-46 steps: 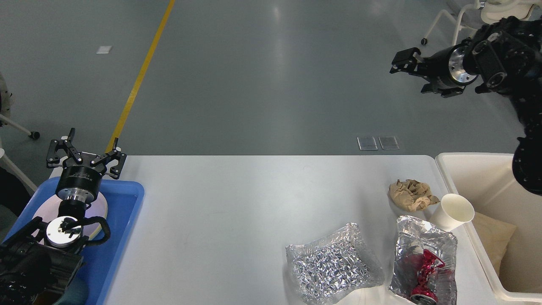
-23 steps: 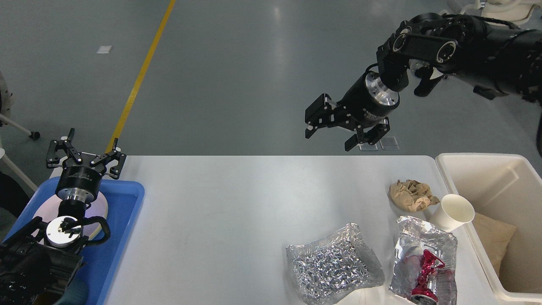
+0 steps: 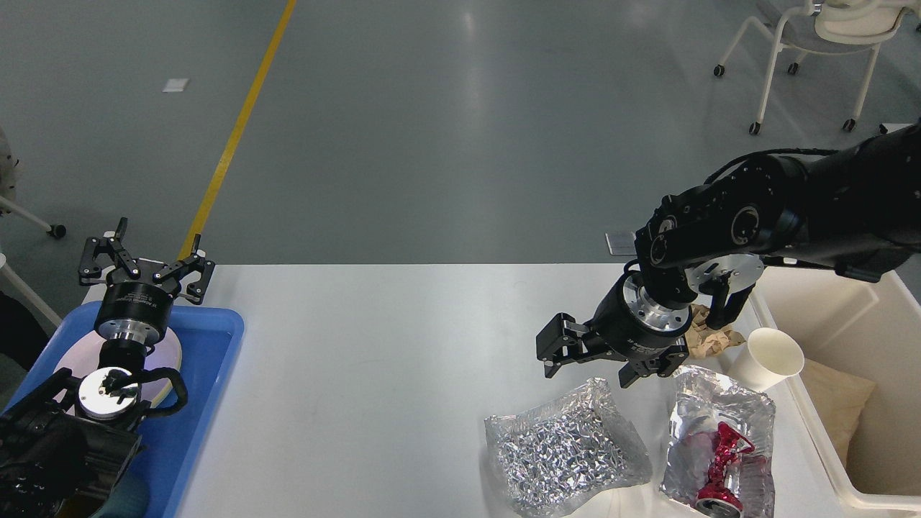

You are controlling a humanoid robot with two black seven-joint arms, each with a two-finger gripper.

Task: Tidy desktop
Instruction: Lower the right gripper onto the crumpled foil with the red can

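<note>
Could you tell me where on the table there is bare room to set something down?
The table is bare between the blue tray and the foil bag. The right end is crowded: foil bag, second foil packet, paper cup, crumpled paper, with the right claw above.

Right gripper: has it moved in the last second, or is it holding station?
Yes. The right gripper has swung down and left, from high over the table's far edge to well above the desktop, jaws open above the silver foil bag.
</note>
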